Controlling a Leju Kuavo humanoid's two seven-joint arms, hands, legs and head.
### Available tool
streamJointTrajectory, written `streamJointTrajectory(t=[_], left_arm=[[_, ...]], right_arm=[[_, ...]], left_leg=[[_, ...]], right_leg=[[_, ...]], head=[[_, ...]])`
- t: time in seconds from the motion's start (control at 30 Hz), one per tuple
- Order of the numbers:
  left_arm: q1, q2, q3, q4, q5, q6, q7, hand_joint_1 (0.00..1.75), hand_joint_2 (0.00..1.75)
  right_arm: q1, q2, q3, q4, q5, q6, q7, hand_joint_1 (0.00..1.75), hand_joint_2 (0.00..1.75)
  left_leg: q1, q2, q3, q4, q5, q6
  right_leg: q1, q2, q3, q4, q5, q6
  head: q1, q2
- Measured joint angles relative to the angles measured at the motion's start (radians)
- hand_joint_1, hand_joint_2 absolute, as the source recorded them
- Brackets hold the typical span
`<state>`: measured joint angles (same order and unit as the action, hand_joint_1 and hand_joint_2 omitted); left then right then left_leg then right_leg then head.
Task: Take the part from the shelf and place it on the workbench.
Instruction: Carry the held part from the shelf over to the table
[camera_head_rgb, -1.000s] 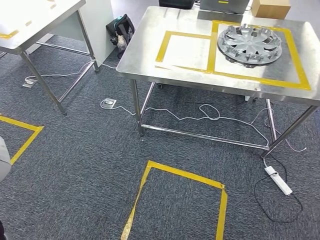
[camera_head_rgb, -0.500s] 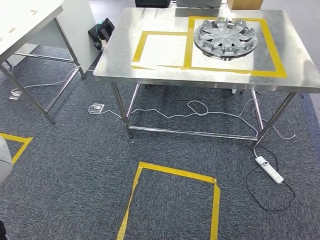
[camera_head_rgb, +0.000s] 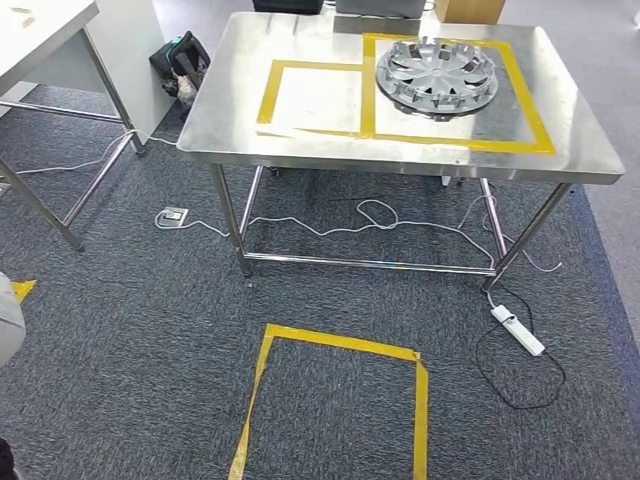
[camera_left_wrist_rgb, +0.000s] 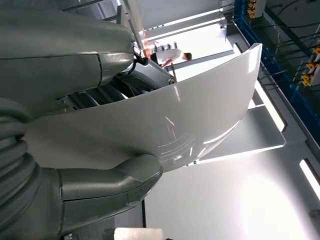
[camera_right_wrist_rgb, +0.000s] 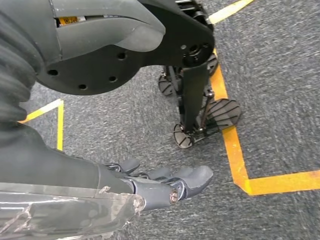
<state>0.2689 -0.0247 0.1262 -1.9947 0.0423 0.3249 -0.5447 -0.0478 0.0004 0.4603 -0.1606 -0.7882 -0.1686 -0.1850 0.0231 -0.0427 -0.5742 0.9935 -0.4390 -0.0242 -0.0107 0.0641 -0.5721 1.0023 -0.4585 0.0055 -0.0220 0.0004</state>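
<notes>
A curved, glossy white part (camera_left_wrist_rgb: 196, 115) lies in my left hand (camera_left_wrist_rgb: 94, 125), gripped between the thick grey thumb (camera_left_wrist_rgb: 113, 185) and the fingers (camera_left_wrist_rgb: 83, 55) on its other side. In the head view a white edge of the part (camera_head_rgb: 7, 320) shows at the far left. The steel workbench (camera_head_rgb: 226, 120) stands ahead, with two yellow-taped frames on top. The left frame (camera_head_rgb: 317, 98) is bare and a silver hubcap (camera_head_rgb: 436, 73) lies in the right one. My right hand (camera_right_wrist_rgb: 151, 185) hangs over the carpet, fingers stretched out, holding nothing.
A yellow taped square (camera_head_rgb: 332, 400) marks the carpet in front of the workbench. A white power strip (camera_head_rgb: 518, 330) and cables lie by its right legs. A second table (camera_head_rgb: 45, 25) stands to the left, a dark bag (camera_head_rgb: 181, 58) by the wall, a cardboard box (camera_head_rgb: 468, 10) at the bench's far edge.
The whole head view has shifted: the camera has turned, bringing the workbench and floor square more to the middle. The hubcap stays in its frame.
</notes>
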Motion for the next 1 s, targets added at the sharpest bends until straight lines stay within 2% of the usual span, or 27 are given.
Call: streamJointTrajectory(t=[0.07, 0.23, 0.5, 0.67, 0.77, 0.83, 0.9, 0.93, 1.0], left_arm=[[0.000, 0.000, -0.002, 0.000, 0.000, 0.000, 0.000, 1.75, 1.75], [0.000, 0.000, -0.002, 0.000, 0.000, 0.001, 0.000, 1.75, 1.75], [0.010, -0.003, -0.003, 0.000, 0.000, 0.017, -0.010, 1.75, 1.75], [0.015, -0.006, -0.007, 0.000, -0.001, 0.022, -0.013, 1.75, 1.75], [0.015, -0.006, -0.009, 0.000, -0.001, 0.023, -0.013, 1.75, 1.75], [0.015, -0.006, -0.010, -0.001, -0.001, 0.023, -0.013, 1.75, 1.75], [0.015, -0.007, -0.010, -0.002, -0.001, 0.023, -0.013, 1.75, 1.75], [0.015, -0.007, -0.010, -0.002, -0.001, 0.023, -0.013, 1.75, 1.75], [0.017, -0.008, -0.011, -0.002, -0.001, 0.023, -0.014, 1.75, 1.75]], right_arm=[[-0.001, 0.000, 0.000, 0.000, -0.003, -0.001, 0.000, 0.00, 1.75], [-0.001, 0.000, -0.001, 0.000, -0.003, -0.003, 0.000, 0.00, 1.75], [-0.002, 0.000, 0.000, 0.000, 0.011, -0.006, -0.005, 0.00, 1.75], [-0.001, 0.000, 0.000, 0.000, 0.016, -0.005, -0.003, 0.00, 1.75], [-0.001, 0.000, 0.000, 0.000, 0.017, -0.002, -0.003, 0.00, 1.75], [-0.001, 0.000, 0.000, 0.000, 0.019, -0.002, -0.003, 0.00, 1.75], [-0.002, 0.000, 0.001, 0.000, 0.022, -0.002, -0.003, 0.00, 1.75], [-0.002, 0.000, 0.001, 0.000, 0.022, -0.003, -0.003, 0.00, 1.75], [-0.003, 0.000, 0.001, 0.000, 0.022, -0.002, -0.003, 0.00, 1.75]], left_leg=[[-0.002, 0.000, 0.000, 0.001, 0.000, 0.006], [-0.006, 0.000, -0.002, 0.002, 0.001, 0.013], [-0.004, 0.000, -0.001, 0.002, 0.002, 0.012], [-0.007, 0.000, -0.002, 0.003, 0.002, 0.014], [-0.012, 0.000, -0.002, 0.004, 0.001, 0.020], [-0.013, 0.002, 0.001, -0.003, 0.006, 0.029], [-0.009, 0.009, 0.006, -0.015, 0.012, 0.039], [-0.007, 0.014, 0.009, -0.019, 0.014, 0.043], [-0.009, 0.025, 0.009, -0.019, 0.013, 0.046]], right_leg=[[-0.001, -0.001, 0.003, -0.006, 0.006, 0.010], [-0.007, -0.001, 0.015, -0.012, 0.012, 0.049], [-0.005, -0.001, 0.013, -0.010, 0.011, 0.054], [-0.008, -0.001, 0.013, -0.010, 0.012, 0.056], [-0.014, 0.000, 0.013, -0.012, 0.014, 0.062], [-0.017, 0.000, 0.011, -0.015, 0.015, 0.069], [-0.015, -0.018, -0.007, 0.017, -0.007, 0.071], [-0.013, -0.031, -0.031, 0.065, -0.034, 0.071], [-0.012, -0.050, -0.098, 0.205, -0.099, 0.070]], head=[[0.000, 0.000], [-0.001, 0.000], [-0.001, 0.000], [-0.001, 0.000], [-0.001, 0.000], [-0.002, 0.000], [0.002, 0.000], [0.005, 0.000], [0.010, 0.000]])
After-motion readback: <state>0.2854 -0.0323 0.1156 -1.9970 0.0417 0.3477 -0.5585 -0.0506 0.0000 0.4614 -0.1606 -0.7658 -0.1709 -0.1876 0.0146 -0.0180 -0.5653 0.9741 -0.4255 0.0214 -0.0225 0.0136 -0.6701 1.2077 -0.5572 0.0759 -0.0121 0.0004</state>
